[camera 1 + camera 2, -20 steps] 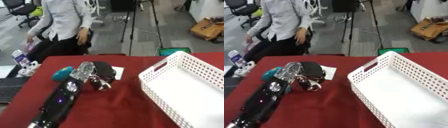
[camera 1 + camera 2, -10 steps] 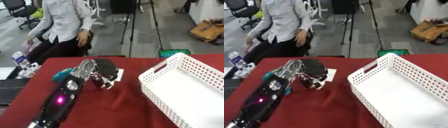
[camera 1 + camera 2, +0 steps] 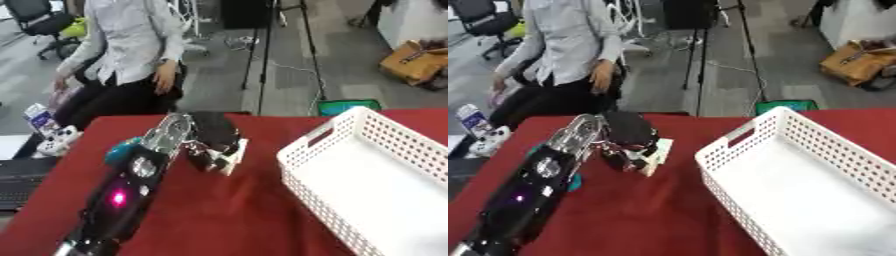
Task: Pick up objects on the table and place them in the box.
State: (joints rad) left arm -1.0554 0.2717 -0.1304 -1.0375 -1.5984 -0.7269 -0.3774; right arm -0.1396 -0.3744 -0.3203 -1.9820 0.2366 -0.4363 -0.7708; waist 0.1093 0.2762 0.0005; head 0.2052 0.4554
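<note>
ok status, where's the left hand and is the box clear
Left hand down on a white object, fingers curled at it; grasp not confirmed. Right hand not in view. White box empty as far as visible. Teal object beside the arm.

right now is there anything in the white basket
No, the white basket shows only its bare white floor, while the left hand works beside it over the red table.
</note>
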